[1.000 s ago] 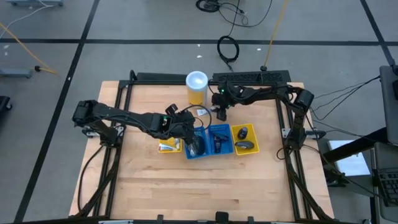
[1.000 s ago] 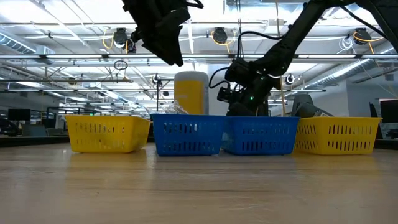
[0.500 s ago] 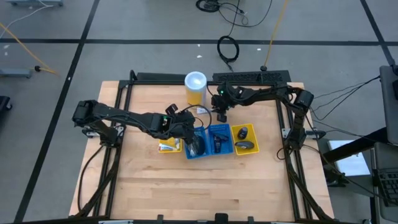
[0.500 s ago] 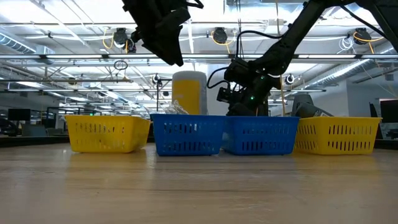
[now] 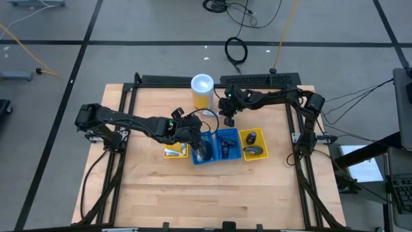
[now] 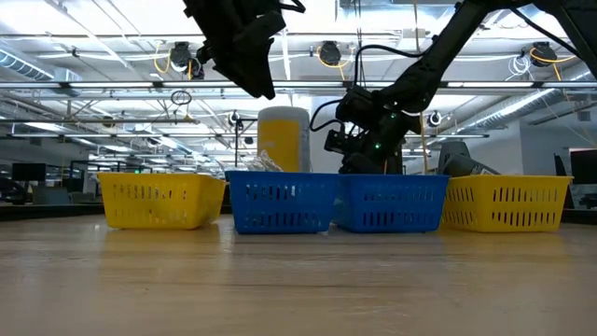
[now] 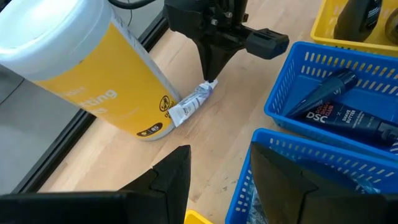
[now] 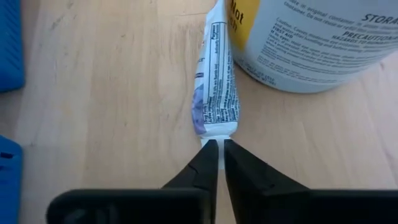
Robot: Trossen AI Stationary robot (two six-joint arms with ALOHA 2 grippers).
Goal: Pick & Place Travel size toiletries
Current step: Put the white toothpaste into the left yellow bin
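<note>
Pinching the cap end of the white tube, your right gripper has its fingers closed to a sliver, the narrow cap caught between the tips. The tube lies flat on the table, its far end touching the foot of the yellow canister and its cap towards the blue baskets. Its long axis runs straight on from the fingers, so you hold it end-on, not across the body. Judgement: a lift from here will let the tube hang off the tips; expect swing, and a thin purchase on the cap.

Your left gripper hangs above the near blue basket, fingers parted, nothing between them. The right arm is plainly the nearer one. A dark tube already sits in the far blue basket.
</note>
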